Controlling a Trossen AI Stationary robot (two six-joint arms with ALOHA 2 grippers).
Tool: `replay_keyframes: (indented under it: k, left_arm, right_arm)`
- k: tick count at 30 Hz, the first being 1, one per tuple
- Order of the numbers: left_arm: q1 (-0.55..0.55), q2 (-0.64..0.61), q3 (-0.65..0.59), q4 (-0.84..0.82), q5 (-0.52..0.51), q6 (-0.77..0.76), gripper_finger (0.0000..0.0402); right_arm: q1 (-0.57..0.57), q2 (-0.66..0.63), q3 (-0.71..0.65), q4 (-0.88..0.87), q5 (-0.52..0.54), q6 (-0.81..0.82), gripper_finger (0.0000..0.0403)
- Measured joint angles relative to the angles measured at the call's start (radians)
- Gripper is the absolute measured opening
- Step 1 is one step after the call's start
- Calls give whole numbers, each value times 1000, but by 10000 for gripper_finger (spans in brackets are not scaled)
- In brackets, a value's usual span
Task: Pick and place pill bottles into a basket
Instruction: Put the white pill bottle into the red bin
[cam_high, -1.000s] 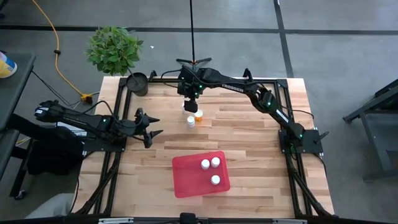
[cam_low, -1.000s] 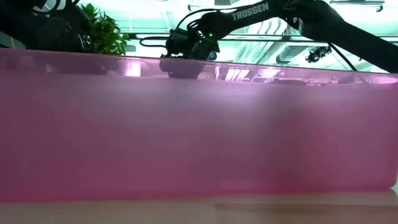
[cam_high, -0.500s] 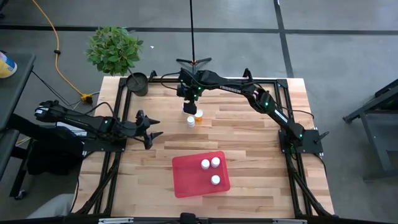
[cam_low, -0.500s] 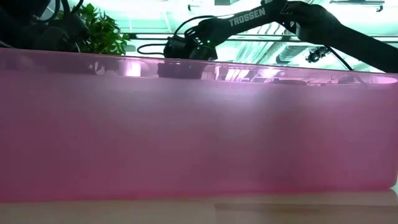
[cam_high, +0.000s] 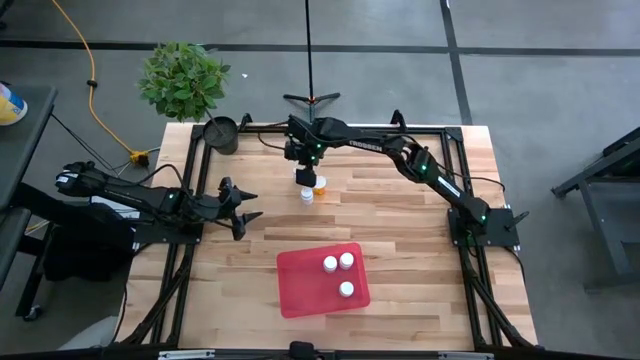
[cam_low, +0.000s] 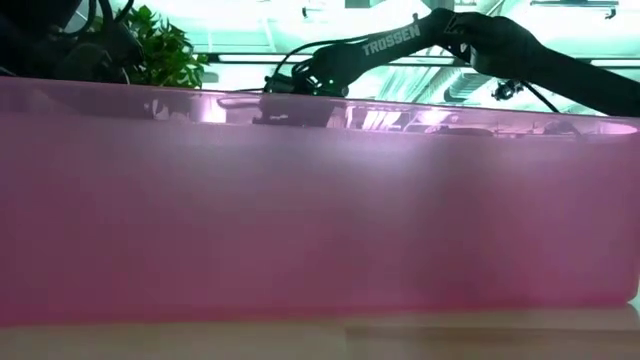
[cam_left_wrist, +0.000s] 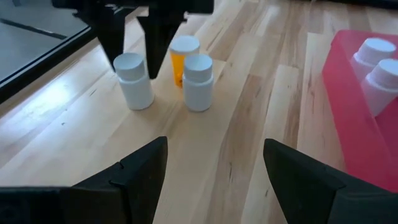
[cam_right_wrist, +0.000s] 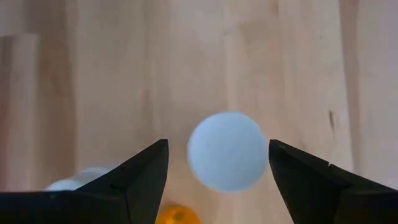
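Because the right gripper (cam_right_wrist: 217, 180) hangs jaws wide over one pale bottle (cam_right_wrist: 227, 151), its fingers could topple the amber bottle (cam_left_wrist: 176, 57) crowding beside; left gripper (cam_left_wrist: 214, 177) waits open.

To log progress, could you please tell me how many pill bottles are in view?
6. Three bottles stand in the red basket; three on the table: an orange bottle, a white bottle beside it, another white bottle under the right gripper's open jaws.
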Motion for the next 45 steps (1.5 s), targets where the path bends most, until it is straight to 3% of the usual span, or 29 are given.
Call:
replay_keyframes:
  k: [6,25,36,45]
  left_arm:
    - [0,0,0,30,5,0,298]
    - [0,0,0,29,7,1,298]
    - [0,0,0,28,25,0,298]
    - [0,0,0,28,34,-14,298]
  right_arm:
    - [2,-2,0,40,-71,10,266]
    - [3,2,0,-17,-106,46,196]
    - [24,2,0,-42,-108,30,198]
    - [36,2,2,-44,-103,7,147]
